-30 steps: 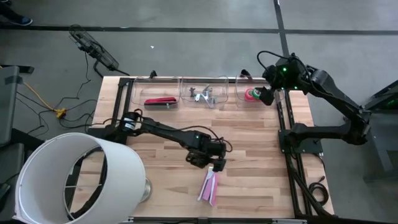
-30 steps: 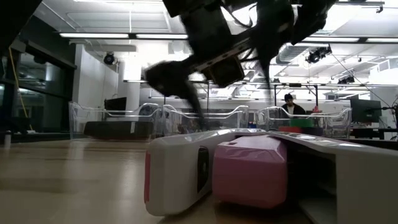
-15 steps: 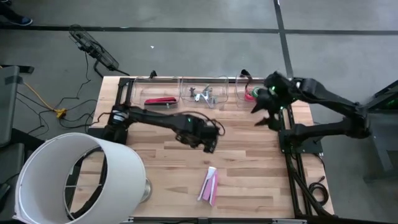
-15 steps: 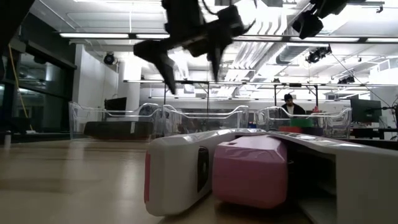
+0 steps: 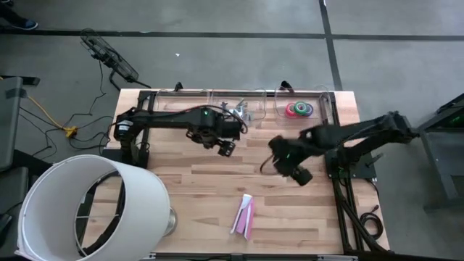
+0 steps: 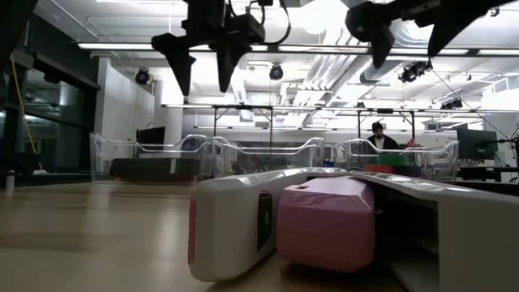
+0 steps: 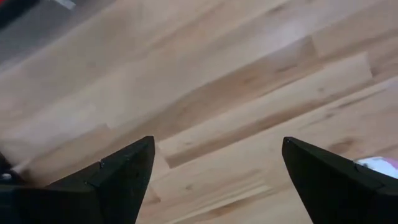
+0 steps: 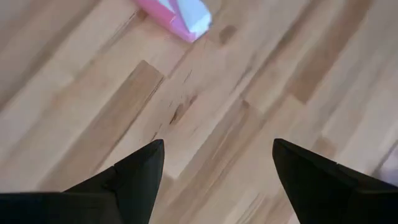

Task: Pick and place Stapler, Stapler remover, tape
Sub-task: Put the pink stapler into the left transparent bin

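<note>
right pincer [image 5: 288,165] released, stapler [image 5: 244,215] beyond it on the surface [image 5: 304,210]; skewed approach risks nudging it. left pincer [image 5: 223,143] released, empty.

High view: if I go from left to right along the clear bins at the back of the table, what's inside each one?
Red stapler → metal staple removers → tape rolls.

left arm [image 5: 174,119]: matte black, slender jointed links, small green light near wrist
right arm [image 5: 355,134]: same black build, loose black cable at wrist
fingers [image 7: 115,177]: dark, wedge-shaped, tapering to points
</note>
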Motion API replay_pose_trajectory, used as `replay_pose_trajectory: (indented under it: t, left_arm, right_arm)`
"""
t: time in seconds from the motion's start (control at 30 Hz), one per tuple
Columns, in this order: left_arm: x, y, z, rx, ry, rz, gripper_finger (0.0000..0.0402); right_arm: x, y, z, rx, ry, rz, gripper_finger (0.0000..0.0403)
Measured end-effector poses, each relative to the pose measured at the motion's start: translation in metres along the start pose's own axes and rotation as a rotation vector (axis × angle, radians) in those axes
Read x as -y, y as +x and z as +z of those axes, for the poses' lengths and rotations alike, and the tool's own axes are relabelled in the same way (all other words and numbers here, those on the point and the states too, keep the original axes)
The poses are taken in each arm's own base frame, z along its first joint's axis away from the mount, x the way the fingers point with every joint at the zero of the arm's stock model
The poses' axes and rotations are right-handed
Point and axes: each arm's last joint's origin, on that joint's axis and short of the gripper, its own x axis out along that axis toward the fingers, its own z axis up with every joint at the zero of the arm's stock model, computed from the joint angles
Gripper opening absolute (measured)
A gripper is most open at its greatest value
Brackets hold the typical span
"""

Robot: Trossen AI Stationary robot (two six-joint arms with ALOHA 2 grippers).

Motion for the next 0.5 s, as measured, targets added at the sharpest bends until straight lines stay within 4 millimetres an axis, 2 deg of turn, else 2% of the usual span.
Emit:
replay_pose_trajectory:
  t: [0.23,0.5]
  left_arm:
    - [-0.013,-0.006,0.009,-0.014,0.04,0.011,0.0346]
    - [-0.028,-0.014,0.015,-0.021,0.078,0.034,0.0346]
  right_arm:
    - [-0.02,0.049,0.034,-0.018,-0.26,-0.043,0.0291]
    - [-0.04,0.095,0.054,-0.04,-0.402,0.022,0.0291]
